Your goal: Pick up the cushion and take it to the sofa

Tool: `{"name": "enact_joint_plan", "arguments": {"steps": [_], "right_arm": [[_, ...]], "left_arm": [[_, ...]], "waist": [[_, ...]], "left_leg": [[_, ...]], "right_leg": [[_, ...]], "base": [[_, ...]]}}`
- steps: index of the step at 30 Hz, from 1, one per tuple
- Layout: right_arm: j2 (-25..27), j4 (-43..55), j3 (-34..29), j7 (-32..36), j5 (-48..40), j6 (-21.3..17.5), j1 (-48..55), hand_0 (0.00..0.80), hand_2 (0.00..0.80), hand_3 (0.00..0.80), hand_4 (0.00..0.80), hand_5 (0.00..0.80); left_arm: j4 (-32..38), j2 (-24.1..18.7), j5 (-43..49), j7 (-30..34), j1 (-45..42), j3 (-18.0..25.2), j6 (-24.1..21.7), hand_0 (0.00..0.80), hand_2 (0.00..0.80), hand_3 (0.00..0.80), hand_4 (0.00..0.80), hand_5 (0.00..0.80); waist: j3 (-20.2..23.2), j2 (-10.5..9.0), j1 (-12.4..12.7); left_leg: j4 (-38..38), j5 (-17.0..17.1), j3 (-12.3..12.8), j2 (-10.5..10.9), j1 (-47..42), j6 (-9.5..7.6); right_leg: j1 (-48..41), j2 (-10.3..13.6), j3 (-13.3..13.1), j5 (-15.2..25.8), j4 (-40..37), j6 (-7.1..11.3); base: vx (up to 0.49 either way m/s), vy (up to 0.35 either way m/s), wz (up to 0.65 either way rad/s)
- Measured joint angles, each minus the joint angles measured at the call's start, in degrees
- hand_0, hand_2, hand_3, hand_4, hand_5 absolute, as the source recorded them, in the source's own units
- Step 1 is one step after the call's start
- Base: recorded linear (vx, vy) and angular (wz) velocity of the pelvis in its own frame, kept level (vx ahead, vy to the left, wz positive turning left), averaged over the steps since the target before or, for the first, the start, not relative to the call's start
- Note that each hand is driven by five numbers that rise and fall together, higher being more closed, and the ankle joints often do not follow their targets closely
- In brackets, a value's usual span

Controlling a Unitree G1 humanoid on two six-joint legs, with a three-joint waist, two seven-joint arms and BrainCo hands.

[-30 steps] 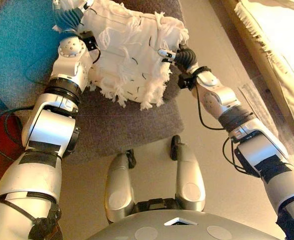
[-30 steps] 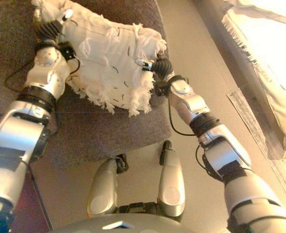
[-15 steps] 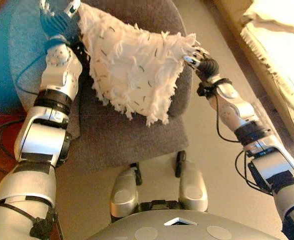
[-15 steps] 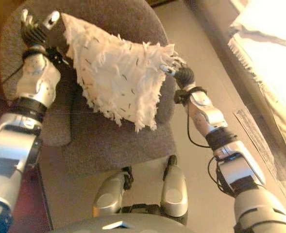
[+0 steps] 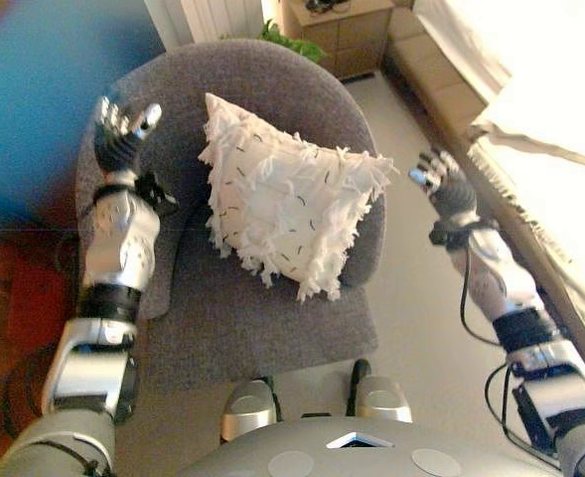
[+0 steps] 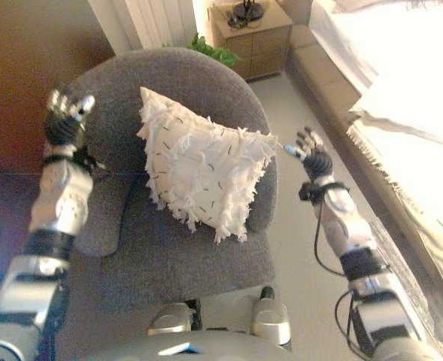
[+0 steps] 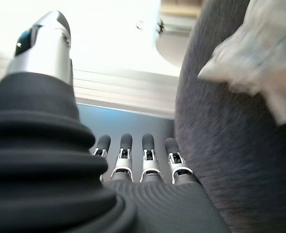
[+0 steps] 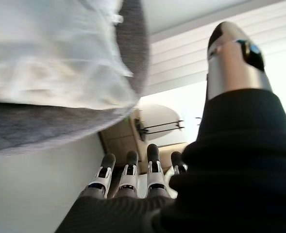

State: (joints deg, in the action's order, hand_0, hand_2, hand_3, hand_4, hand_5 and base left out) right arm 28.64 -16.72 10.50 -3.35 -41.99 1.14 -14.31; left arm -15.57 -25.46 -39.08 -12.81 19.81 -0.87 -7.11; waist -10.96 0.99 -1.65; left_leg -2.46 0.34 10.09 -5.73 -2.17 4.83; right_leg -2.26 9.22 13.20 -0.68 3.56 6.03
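A white fringed cushion (image 5: 287, 209) leans against the back of a grey armchair (image 5: 227, 318), one corner pointing down at the seat. My left hand (image 5: 121, 127) is raised over the chair's left arm, fingers straight and apart, a gap away from the cushion. My right hand (image 5: 443, 181) is up beside the chair's right edge, also open, with nothing in it. In the left wrist view the fingers (image 7: 147, 153) point past the chair back, cushion (image 7: 269, 58) off to the side. The right wrist view shows straight fingers (image 8: 130, 174) below the cushion (image 8: 55, 53).
A bed (image 5: 530, 119) with a pale throw runs along the right. A small wooden cabinet (image 5: 337, 30) and a green plant (image 5: 292, 42) stand behind the chair. Pale floor (image 5: 421, 328) lies between chair and bed.
Both hands have let go of the cushion and pulled apart to either side. The cushion has dropped back against the chair. The camera has lifted, showing the whole chair and the cabinet.
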Motion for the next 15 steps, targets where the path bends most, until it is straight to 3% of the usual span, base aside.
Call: {"name": "enact_joint_plan", "arguments": {"steps": [6, 10, 15], "right_arm": [[-7.4, 6.7, -0.6, 6.8, -0.9, -7.2, 12.7, 0.000, 0.000, 0.000, 0.000, 0.000], [-12.1, 6.6, 0.0, 12.4, -7.6, -9.5, 17.9, 0.000, 0.000, 0.000, 0.000, 0.000], [-12.1, 3.8, 2.4, 13.8, -12.7, -11.4, 21.5, 0.000, 0.000, 0.000, 0.000, 0.000]], "left_arm": [[9.2, 7.7, -0.7, 8.8, -16.2, -0.2, -2.0, 0.000, 0.000, 0.000, 0.000, 0.000], [9.4, 8.2, -3.1, 13.6, -22.0, -0.8, -4.0, 0.000, 0.000, 0.000, 0.000, 0.000], [9.8, 7.7, -5.1, 15.4, -26.2, -4.2, -8.6, 0.000, 0.000, 0.000, 0.000, 0.000]], "waist": [[1.6, -1.01, 1.2], [2.1, -1.35, 1.5], [2.3, -0.98, 2.6]], "left_leg": [[1.4, 0.3, 0.1, 0.2, -1.3, 0.18], [1.8, 0.7, 0.1, 0.3, -1.1, 0.13], [3.1, 2.2, -0.3, 0.4, 1.0, -0.01]], "right_leg": [[-2.2, -0.4, 0.0, 1.8, -3.7, 0.10], [-2.5, -0.6, 0.1, 2.7, -5.1, 0.04], [-0.3, -0.7, 0.1, 3.6, -6.1, 0.12]], "base": [[-0.051, 0.005, -0.01], [-0.124, 0.034, -0.01], [-0.179, 0.014, 0.02]]}}
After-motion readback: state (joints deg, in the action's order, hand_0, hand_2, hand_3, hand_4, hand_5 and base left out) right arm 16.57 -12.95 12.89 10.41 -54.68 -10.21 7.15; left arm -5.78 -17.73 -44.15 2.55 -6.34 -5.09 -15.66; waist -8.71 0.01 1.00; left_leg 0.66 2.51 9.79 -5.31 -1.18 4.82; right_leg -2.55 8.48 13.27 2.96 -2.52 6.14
